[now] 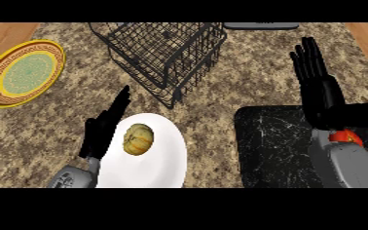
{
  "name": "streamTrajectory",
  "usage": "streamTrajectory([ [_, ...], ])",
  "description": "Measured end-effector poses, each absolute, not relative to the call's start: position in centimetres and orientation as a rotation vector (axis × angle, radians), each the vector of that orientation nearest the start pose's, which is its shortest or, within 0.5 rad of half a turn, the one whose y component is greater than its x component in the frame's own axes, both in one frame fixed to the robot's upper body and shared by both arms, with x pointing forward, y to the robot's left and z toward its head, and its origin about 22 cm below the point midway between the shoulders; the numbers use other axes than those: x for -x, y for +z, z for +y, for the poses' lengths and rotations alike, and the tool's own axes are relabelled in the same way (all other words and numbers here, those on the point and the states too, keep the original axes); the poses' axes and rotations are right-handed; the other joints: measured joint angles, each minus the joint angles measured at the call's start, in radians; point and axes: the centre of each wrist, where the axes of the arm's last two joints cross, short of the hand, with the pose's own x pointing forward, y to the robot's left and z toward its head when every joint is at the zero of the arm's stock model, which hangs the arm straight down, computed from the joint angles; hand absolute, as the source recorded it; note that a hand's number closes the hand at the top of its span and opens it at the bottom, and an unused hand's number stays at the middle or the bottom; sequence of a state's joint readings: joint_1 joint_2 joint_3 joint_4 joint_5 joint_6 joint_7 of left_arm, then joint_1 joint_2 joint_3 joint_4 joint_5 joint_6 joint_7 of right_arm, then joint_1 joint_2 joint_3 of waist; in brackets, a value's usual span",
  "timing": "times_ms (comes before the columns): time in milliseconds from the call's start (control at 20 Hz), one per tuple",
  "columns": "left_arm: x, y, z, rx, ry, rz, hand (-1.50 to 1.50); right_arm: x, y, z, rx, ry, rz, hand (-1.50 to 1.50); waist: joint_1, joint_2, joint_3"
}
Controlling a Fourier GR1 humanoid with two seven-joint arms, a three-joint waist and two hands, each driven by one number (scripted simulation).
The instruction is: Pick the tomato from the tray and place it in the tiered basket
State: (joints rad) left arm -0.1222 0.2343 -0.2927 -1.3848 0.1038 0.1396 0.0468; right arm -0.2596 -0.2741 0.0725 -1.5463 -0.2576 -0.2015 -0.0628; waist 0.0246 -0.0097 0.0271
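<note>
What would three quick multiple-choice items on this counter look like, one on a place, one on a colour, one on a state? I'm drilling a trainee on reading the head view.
1. Where is the tomato?
A. In the wire basket
B. On the dark tray, beside the right arm
C. On the white plate

2. What colour is the plate at far left?
A. Yellow with a green middle
B. Blue
C. Plain white

3. How is the right hand?
A. Curled round the tomato
B. Inside the basket
C. Open, fingers straight

Key: 1 B, red shows at the dark tray's right edge; 2 A, yellow rim, green centre; 3 C, fingers straight above the tray, holding nothing.
</note>
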Motion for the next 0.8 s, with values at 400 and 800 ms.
streamTrajectory([
  [400,-26.7,-0.3,22.2,0.008,-0.248,-1.515,0.0,-30.6,4.9,-32.0,0.562,-0.361,-1.541,-1.5,-0.016,0.02,-0.028],
  [800,-26.2,-1.3,22.7,0.065,-0.232,-1.523,0.0,-32.5,4.9,-31.7,0.83,-0.484,-1.524,-1.5,-0.02,0.011,-0.028],
])
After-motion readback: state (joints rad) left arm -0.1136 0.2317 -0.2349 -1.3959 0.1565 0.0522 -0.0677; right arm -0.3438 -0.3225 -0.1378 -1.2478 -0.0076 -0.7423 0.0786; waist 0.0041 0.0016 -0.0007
